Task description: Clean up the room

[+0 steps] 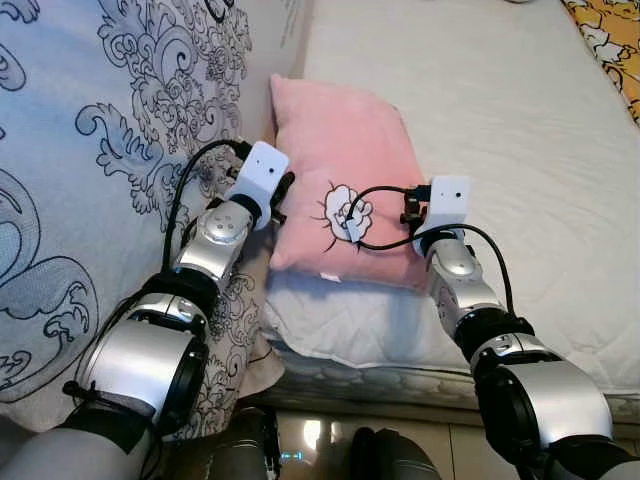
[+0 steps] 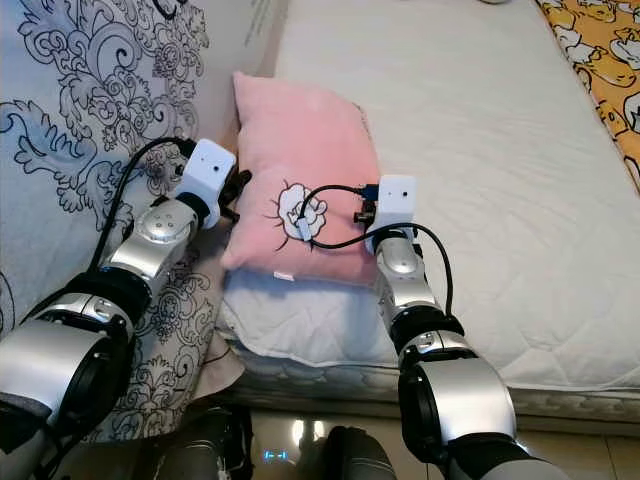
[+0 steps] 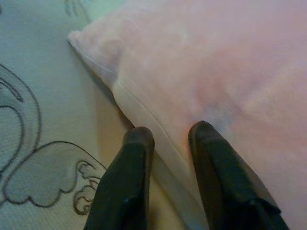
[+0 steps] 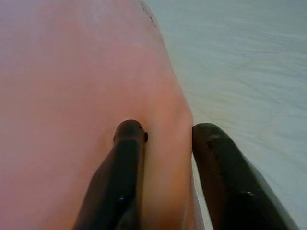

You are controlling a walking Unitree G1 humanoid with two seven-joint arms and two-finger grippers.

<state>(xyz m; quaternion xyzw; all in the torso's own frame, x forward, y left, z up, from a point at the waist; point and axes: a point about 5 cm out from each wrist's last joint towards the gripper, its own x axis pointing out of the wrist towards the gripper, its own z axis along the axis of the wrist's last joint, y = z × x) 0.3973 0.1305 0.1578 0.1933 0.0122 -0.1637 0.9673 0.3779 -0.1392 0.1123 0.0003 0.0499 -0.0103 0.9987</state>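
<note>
Both silver arms reach forward over bed edge. White mattress [image 1: 520, 150] spans right side; patterned blue-grey quilt [image 1: 90, 130] covers left. Pink pillow [image 1: 340, 150] lies between them, on the white mattress [image 1: 340, 325]. Left gripper [image 3: 168, 139] straddles pillow's left seam edge. Right gripper [image 4: 165, 132] is open at pillow's right edge.

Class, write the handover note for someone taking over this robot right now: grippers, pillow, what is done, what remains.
Left gripper: fingers straddle the pink pillow's seam edge, beside the patterned blanket.
Right gripper: open at the pillow's opposite edge.
The pillow lies on the white mattress near its edge, not lifted.
Done: grippers placed at both sides.
Left: lift and place the pillow properly.
</note>
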